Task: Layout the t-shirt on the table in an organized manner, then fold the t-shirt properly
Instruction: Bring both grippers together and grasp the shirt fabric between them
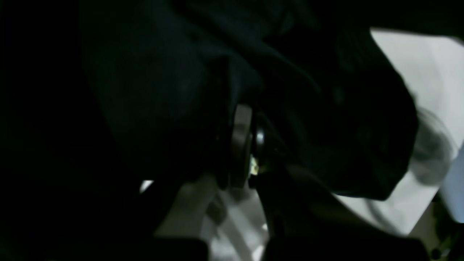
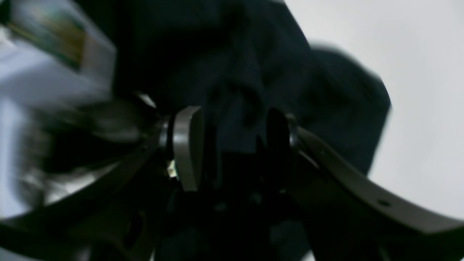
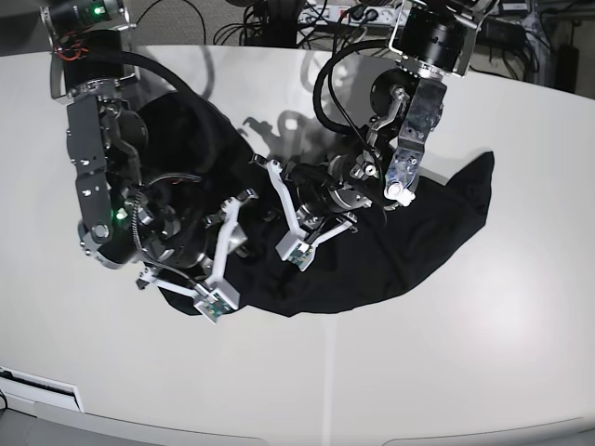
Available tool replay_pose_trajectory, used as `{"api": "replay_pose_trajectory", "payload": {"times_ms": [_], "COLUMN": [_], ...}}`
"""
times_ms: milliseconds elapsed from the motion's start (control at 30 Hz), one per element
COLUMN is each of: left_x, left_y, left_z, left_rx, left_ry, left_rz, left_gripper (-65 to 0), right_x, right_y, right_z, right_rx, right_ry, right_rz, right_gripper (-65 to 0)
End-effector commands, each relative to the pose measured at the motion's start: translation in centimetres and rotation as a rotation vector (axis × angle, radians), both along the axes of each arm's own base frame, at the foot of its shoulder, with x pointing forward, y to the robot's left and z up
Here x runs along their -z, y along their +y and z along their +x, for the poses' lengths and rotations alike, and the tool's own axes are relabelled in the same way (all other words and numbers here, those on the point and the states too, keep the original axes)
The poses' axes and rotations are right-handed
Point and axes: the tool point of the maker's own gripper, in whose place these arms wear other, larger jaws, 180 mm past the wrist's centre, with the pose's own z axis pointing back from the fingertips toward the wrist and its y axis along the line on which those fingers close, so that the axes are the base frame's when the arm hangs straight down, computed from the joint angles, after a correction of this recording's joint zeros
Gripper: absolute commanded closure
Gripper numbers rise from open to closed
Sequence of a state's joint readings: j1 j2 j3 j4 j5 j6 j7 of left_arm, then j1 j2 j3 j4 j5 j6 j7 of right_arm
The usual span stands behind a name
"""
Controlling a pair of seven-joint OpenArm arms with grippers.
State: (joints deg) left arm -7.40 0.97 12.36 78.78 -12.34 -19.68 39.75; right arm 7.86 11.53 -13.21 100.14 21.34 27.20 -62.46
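- Left fingers (image 1: 250, 145) are pressed together, pinching a fold of the plain black soft fabric t-shirt (image 3: 409, 242) near the garment's middle.
- Right fingers (image 2: 235, 145) stand wide apart, hovering above bunched dark cloth without clamping it.
- T-shirt lies crumpled on the large glossy white counter (image 3: 483, 353), around its middle, one part spreading towards the right edge, well clear of every corner.
- Both wrist views are dim and blurred.

1. Black cables (image 3: 279, 17) tangle with a power strip (image 3: 358, 14) behind the desk's far edge, at twelve o'clock.
2. Grey floor (image 3: 19, 432) shows at seven o'clock.
3. Even overhead light casts soft shadows.
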Motion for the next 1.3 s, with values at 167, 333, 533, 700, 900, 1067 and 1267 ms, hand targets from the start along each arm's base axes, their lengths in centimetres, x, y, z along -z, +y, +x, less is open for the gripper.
{"api": "replay_pose_trajectory", "payload": {"times_ms": [167,333,533,700,900,1067,1267], "left_x": [-3.3,-3.0,-3.2,-3.6,-4.0,-4.5,-3.8], "left_y": [0.3,1.9,1.0,-0.1,-0.9,-1.5,-0.7], "left_z": [1.5,1.6,0.5,0.3,0.1,-0.3,-0.5], "left_rx": [0.012,0.008,0.031,0.046,0.046,0.072,0.101], "left_ry": [-0.103,-0.117,-0.078,-0.078,-0.066,-0.059,-0.070], "left_rz": [0.015,0.047,-0.040,-0.075,-0.115,-0.157,-0.104], "left_gripper": [0.0,0.0,0.0,0.0,0.0,0.0,-25.7], "right_x": [-1.1,0.3,1.6,2.1,3.9,4.8,5.4], "right_y": [-0.9,0.1,1.5,2.7,1.9,1.1,-0.1], "right_z": [-1.2,-6.0,-8.9,-10.1,-7.6,-6.4,-6.3], "right_rx": [-0.108,-0.292,-0.294,-0.275,-0.028,0.059,0.010], "right_ry": [0.003,0.126,0.191,0.193,0.148,0.111,0.075], "right_rz": [0.062,0.125,0.213,0.275,0.188,0.093,-0.027], "right_gripper": [-30.8,-30.8,-30.9,-35.2,-36.0,-12.7,0.0]}}
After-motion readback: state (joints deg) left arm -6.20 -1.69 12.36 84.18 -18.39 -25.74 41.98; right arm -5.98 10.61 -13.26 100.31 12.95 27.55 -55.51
